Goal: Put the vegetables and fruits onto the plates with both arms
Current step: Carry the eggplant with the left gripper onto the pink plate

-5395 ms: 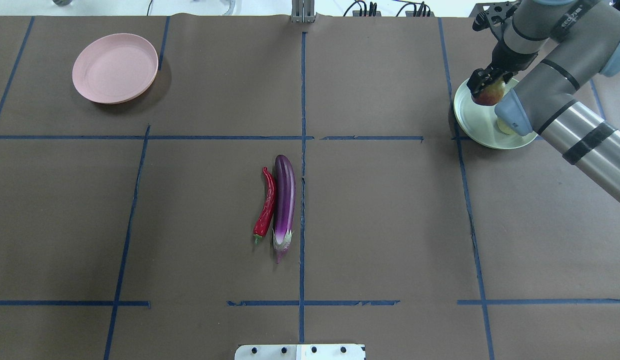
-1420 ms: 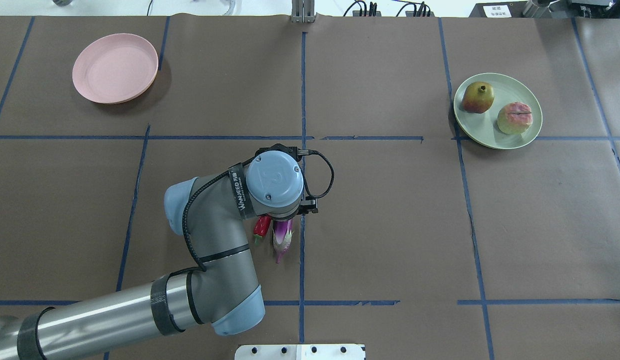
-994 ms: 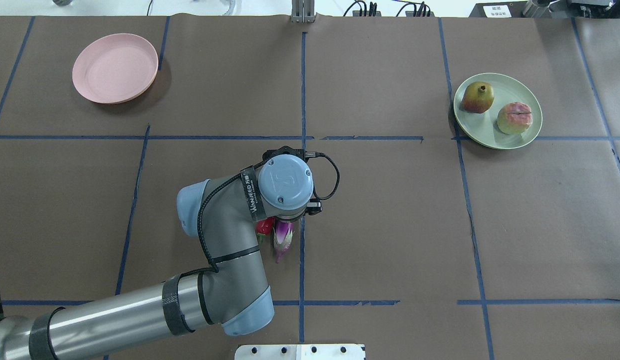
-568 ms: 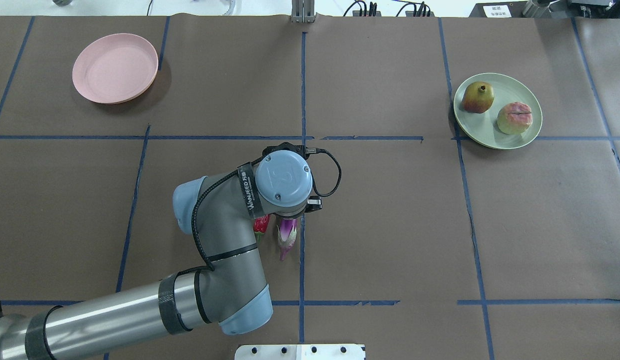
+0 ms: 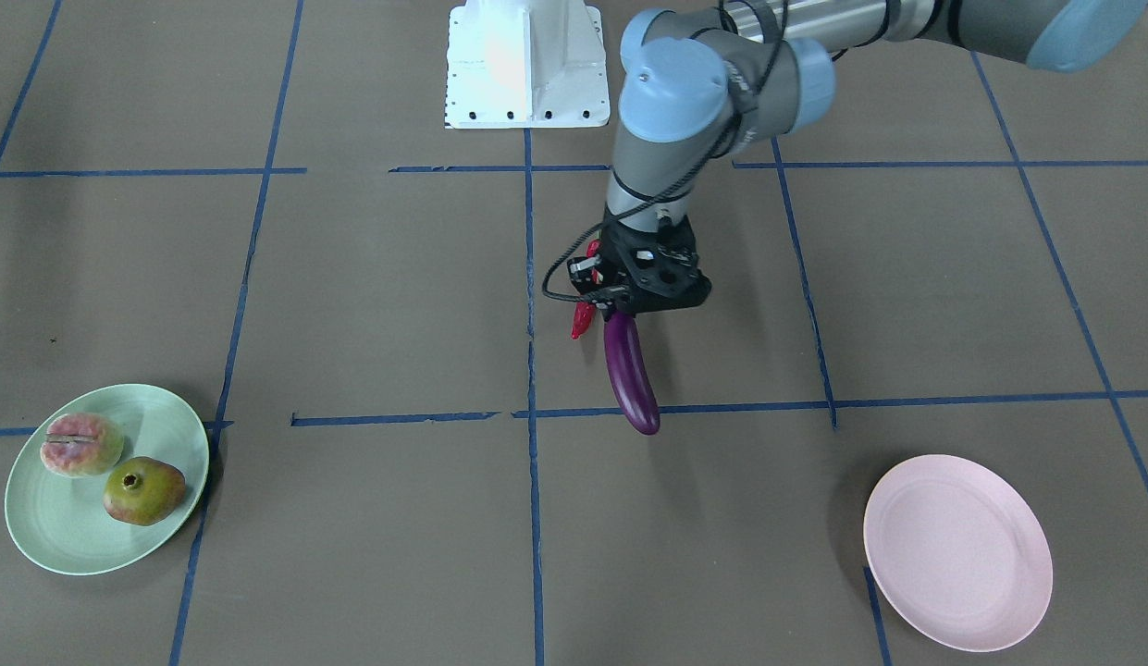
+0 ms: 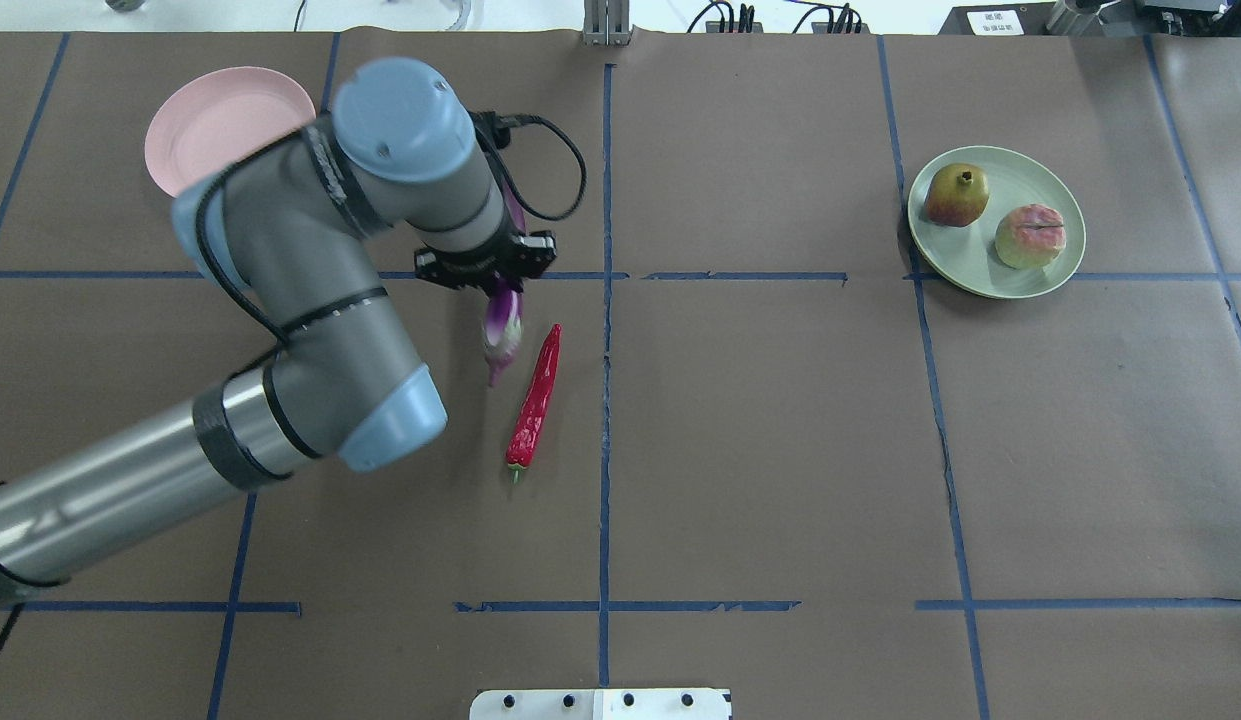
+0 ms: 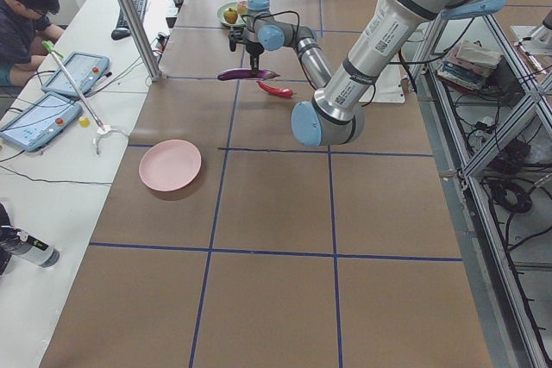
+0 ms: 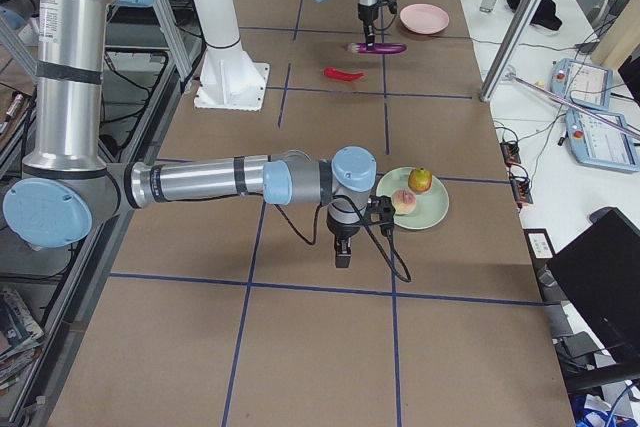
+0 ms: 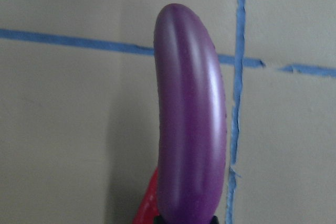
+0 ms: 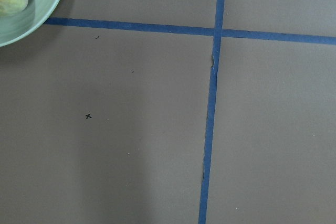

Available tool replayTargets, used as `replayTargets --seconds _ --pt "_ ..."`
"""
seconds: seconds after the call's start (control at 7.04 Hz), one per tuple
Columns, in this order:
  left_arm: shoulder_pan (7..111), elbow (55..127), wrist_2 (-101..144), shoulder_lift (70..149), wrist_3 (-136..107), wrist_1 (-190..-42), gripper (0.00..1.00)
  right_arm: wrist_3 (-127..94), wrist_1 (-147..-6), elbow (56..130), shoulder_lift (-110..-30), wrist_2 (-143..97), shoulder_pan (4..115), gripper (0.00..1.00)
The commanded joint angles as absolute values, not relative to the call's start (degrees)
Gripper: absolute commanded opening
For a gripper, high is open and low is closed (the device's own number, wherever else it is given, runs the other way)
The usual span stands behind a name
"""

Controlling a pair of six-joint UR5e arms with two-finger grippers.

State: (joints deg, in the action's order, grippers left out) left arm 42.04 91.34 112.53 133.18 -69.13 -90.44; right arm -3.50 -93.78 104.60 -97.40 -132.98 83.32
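My left gripper (image 6: 500, 285) is shut on the purple eggplant (image 6: 502, 330) near its stem end and holds it level above the table; the eggplant also shows in the front view (image 5: 629, 370) and fills the left wrist view (image 9: 191, 129). The red chili pepper (image 6: 535, 400) lies on the table just right of it. The pink plate (image 6: 215, 130) sits empty at the far left, partly behind my left arm. The green plate (image 6: 980, 260) at the far right holds the pomegranate (image 6: 957, 195) and the peach (image 6: 1030, 235). My right gripper (image 8: 343, 247) hangs beside the green plate; I cannot tell its state.
Brown paper with blue tape lines (image 6: 607, 400) covers the table. The white base block (image 5: 527, 65) sits at the robot's edge. In the right wrist view the green plate's rim (image 10: 31, 14) shows at the top left corner.
My left gripper has lifted the eggplant and carried it up and left towards the pink plate. The chili stayed on the table, slightly turned. The right arm has left the overhead view.
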Motion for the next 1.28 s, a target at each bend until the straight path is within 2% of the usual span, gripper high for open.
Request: replayTargets --seconds 0.0,0.28,0.43,0.71,0.85,0.99,1.14 --pt "53.3 81.1 115.0 132.1 -54.7 -91.5 0.00 -3.4 -93.8 104.4 -97.4 -133.0 83.3 1.00" --pt "58.4 62.2 114.9 132.3 -47.7 -109.1 0.00 -3.5 -93.8 104.5 -97.3 -133.0 83.3 1.00" --pt "58.9 56.1 114.9 132.4 -47.1 -114.6 0.00 -3.5 -93.8 104.5 -97.2 -133.0 83.3 1.00" --pt "61.4 53.1 114.9 132.4 -42.2 -114.7 0.00 -3.5 -93.8 104.6 -97.1 -133.0 83.3 1.00" --pt "61.4 53.0 114.9 132.5 -42.2 -114.7 0.61 -4.0 -93.7 104.9 -96.9 -133.0 83.3 1.00" --pt "61.4 53.6 115.1 132.7 -42.0 -115.0 1.00 -4.0 -93.8 104.9 -96.9 -133.0 83.3 1.00" --pt "61.5 55.1 121.5 132.6 -42.0 -114.7 1.00 -4.0 -93.7 104.9 -96.9 -133.1 83.3 1.00"
